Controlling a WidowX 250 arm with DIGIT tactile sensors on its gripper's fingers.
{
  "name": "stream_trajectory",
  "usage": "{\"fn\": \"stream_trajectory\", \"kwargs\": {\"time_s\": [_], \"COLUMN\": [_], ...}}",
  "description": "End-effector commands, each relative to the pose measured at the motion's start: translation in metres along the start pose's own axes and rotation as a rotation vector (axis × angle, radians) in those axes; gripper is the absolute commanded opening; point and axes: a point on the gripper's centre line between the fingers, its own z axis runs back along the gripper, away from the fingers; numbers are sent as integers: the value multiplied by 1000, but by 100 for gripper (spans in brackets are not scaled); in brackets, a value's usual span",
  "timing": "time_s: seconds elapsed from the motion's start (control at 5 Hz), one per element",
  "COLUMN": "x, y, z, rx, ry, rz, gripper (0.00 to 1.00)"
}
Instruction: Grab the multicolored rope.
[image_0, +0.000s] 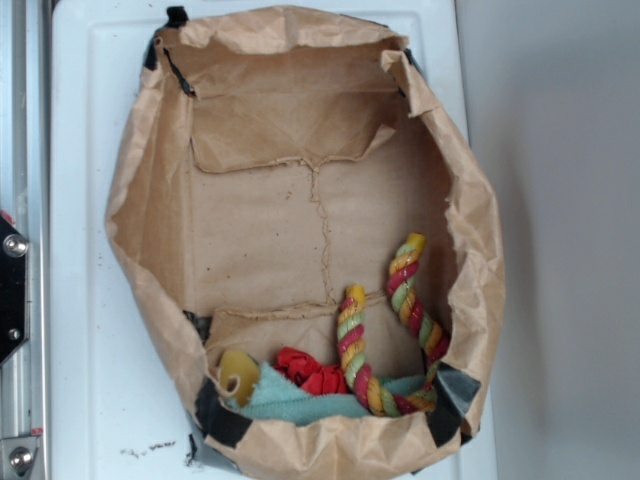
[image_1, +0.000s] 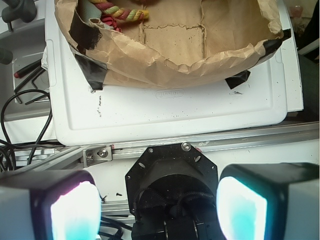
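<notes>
A crumpled paper bag (image_0: 150, 200), its rim rolled down and taped, sits on a white tray (image_0: 80, 150) with bare margin all round. Most of the bag's floor is open. The multicolored rope (image_0: 360, 345) lies bent in a U against the bag's near wall, beside a red fabric bundle (image_0: 310, 370) and a teal cloth (image_0: 300, 402). The gripper (image_1: 157, 207) hangs outside the bag past the tray's edge, over a metal rail (image_1: 200, 145), its fingers (image_1: 75, 210) spread wide, holding nothing.
</notes>
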Motion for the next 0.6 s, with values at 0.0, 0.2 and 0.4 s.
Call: {"fn": "stream_trajectory", "kwargs": {"time_s": [0.0, 0.2, 0.4], "x": [0, 44, 85], "y": [0, -7, -1], "z": [0, -23, -43], "rx": [0, -8, -42], "ry": [0, -62, -98], "rz": [0, 6, -18], "gripper": [100, 100, 100]}}
